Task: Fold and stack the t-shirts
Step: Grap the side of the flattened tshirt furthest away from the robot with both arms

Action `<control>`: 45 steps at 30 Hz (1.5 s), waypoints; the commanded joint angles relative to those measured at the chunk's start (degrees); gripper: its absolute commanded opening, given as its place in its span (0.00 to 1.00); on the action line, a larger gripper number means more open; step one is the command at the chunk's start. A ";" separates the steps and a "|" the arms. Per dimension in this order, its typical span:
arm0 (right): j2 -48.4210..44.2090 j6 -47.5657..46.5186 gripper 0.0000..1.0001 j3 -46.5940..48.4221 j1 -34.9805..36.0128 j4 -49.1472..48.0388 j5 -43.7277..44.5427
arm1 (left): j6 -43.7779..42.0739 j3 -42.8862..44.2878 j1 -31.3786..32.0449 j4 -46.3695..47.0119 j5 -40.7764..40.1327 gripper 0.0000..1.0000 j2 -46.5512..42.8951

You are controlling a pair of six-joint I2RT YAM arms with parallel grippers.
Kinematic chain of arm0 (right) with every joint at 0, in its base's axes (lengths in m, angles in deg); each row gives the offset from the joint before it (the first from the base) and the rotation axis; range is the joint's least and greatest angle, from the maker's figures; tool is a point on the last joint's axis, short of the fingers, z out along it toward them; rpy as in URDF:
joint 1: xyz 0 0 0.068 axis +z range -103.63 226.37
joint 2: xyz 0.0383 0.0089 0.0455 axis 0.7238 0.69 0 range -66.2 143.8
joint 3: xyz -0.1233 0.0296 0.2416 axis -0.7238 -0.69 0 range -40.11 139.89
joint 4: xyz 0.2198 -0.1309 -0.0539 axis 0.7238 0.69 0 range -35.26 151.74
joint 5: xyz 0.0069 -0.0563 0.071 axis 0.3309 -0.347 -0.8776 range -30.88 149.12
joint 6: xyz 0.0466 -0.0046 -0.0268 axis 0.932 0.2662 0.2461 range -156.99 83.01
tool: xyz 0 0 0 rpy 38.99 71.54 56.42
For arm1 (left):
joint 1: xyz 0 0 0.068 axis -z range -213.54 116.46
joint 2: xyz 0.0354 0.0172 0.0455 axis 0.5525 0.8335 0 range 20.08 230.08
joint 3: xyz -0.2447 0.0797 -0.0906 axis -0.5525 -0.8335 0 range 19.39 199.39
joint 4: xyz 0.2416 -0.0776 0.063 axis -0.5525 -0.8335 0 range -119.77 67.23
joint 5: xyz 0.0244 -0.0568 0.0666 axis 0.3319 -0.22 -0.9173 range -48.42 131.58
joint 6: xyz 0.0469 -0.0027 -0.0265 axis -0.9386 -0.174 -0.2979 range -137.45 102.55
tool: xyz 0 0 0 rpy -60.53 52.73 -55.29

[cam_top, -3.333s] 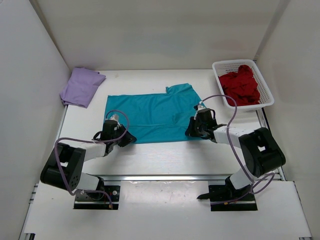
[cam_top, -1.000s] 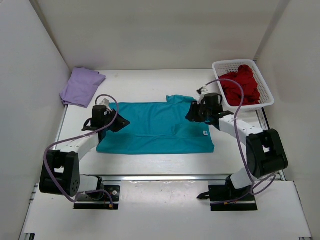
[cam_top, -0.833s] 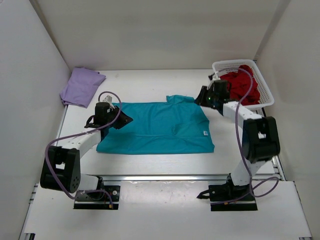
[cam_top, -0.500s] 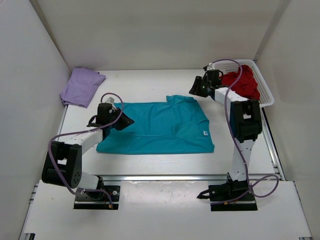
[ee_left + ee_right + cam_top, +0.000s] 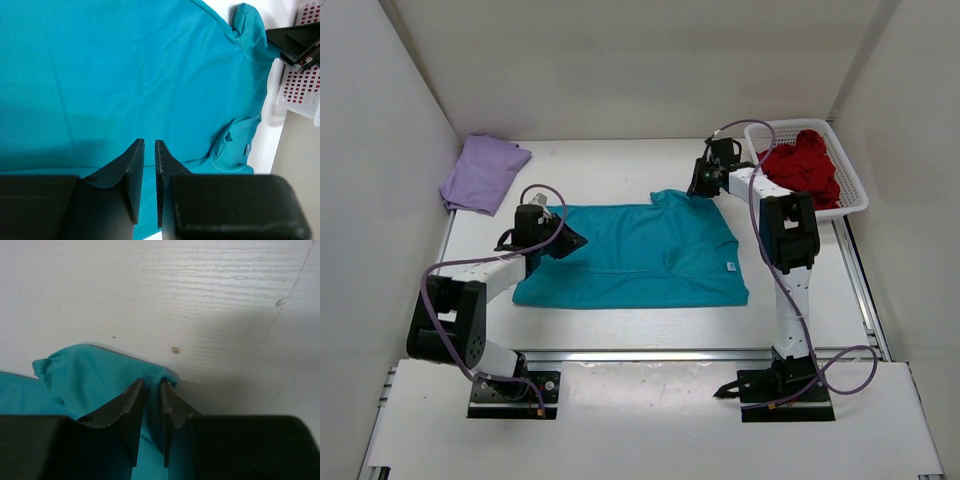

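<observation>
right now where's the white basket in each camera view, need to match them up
Top external: the basket sits at the far right of the table, with the red t-shirt inside it.
Left wrist: its mesh wall shows at the right edge, partly cut off.
Right wrist: not in it.
Shared landmark: the teal t-shirt, which shows in all three views.

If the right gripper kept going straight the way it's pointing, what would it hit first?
The teal t-shirt: the right gripper has its jaws on its sleeve edge. Beyond that, only bare table shows, though depth is unclear.
</observation>
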 commanded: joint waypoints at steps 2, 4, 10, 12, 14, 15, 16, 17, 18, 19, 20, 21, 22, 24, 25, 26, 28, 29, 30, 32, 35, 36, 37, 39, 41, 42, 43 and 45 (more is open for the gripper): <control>-2.21 0.11 0.09 -1.20 0.14 -6.31 -3.27 | 0.60 1.43 1.51 2.18 -0.08 0.26 0.36; -4.13 -2.59 0.07 -3.39 1.28 -7.99 -1.88 | 0.34 0.81 1.78 2.45 -0.34 0.26 0.54; -18.99 -7.43 0.03 -24.36 6.02 -18.10 5.94 | 0.60 -1.04 1.78 2.63 0.01 0.25 -0.25; -26.18 -9.19 0.04 -32.56 8.48 -23.97 10.76 | 0.34 -1.83 1.95 2.45 -0.08 0.25 -0.86; -30.75 -10.95 0.05 -40.72 9.89 -26.53 12.79 | 0.17 -2.27 2.13 2.36 0.01 0.25 -0.87; -33.04 -11.74 0.06 -42.32 10.94 -27.24 13.67 | 0.08 -2.27 2.13 2.10 -0.08 0.25 -0.78; -33.67 -12.79 0.08 -45.04 12.17 -27.77 14.90 | -0.01 -2.62 2.13 2.27 0.01 0.25 -0.87; -36.03 -13.41 0.09 -47.67 13.84 -28.56 16.57 | 0.08 -2.88 2.48 2.45 0.27 0.25 -0.61; -37.62 -14.64 0.09 -50.14 14.29 -29.61 17.63 | -0.01 -3.06 2.48 2.62 -0.16 0.25 -0.52; -39.03 -15.34 0.10 -51.29 16.12 -30.14 18.25 | 0.34 -3.15 2.65 2.63 0.01 0.25 -0.86; -39.39 -16.31 0.13 -53.13 17.36 -30.93 19.65 | 0.08 -3.50 2.57 2.54 0.27 0.25 -0.61; -39.91 -17.10 0.18 -53.41 18.33 -30.50 20.70 | -0.27 -3.50 2.65 2.45 0.62 0.25 -0.95; -39.57 -17.37 0.20 -53.33 19.38 -29.19 20.98 | 0.25 -3.67 2.39 2.45 0.28 0.25 -1.22; -40.09 -17.63 0.29 -52.53 21.05 -26.56 21.50 | -0.10 -3.93 1.78 2.28 0.10 0.25 -1.74; -40.53 -17.46 0.29 -52.27 21.58 -26.46 21.16 | -0.19 -3.85 1.86 2.10 0.45 0.25 -1.83; -41.84 -17.90 0.30 -52.79 21.67 -26.11 20.37 | -0.53 -4.02 1.78 1.84 0.28 0.25 -2.36; -45.44 -16.42 0.36 -52.80 20.54 -26.02 18.09 | -0.62 -4.90 0.81 1.75 -0.07 0.25 -3.32; -46.24 -15.01 0.37 -52.71 18.79 -25.75 16.95 | -0.54 -5.08 0.46 1.66 0.19 0.25 -3.68; -47.21 -12.82 0.36 -52.62 17.47 -24.97 13.54 | -0.45 -5.17 -0.06 1.66 0.36 0.25 -3.85; -47.30 -7.74 0.30 -51.48 10.99 -24.17 7.55 | -0.36 -5.34 -0.86 1.49 0.36 0.25 -4.29; -45.64 1.32 0.16 -52.10 4.38 -26.01 -0.45 | -0.19 -3.77 0.10 1.57 0.01 0.24 -3.94; -44.33 2.74 0.14 -52.44 3.23 -26.54 -2.90 | -0.19 -3.50 0.54 1.40 0.01 0.25 -3.86; -42.84 3.36 0.12 -51.75 3.13 -26.46 -3.89 | -0.10 -3.59 0.81 1.66 0.01 0.25 -3.33; -41.07 6.08 0.14 -52.53 1.21 -28.20 -6.94 | -0.28 -3.06 0.90 1.57 0.62 0.25 -2.63; -39.66 10.30 0.18 -55.42 -0.02 -33.98 -13.10 | -0.54 -3.15 1.16 1.40 0.19 0.25 -2.45; -39.40 13.10 0.20 -56.04 0.05 -35.41 -13.99 | -0.45 -3.50 0.90 1.48 0.19 0.25 -2.36; -38.61 14.34 0.21 -56.66 -0.03 -36.38 -14.35 | -0.54 -3.15 0.64 1.22 0.19 0.25 -2.19; -37.81 16.27 0.23 -56.58 1.02 -35.86 -13.83 | -0.45 -2.97 1.16 1.13 0.10 0.25 -2.45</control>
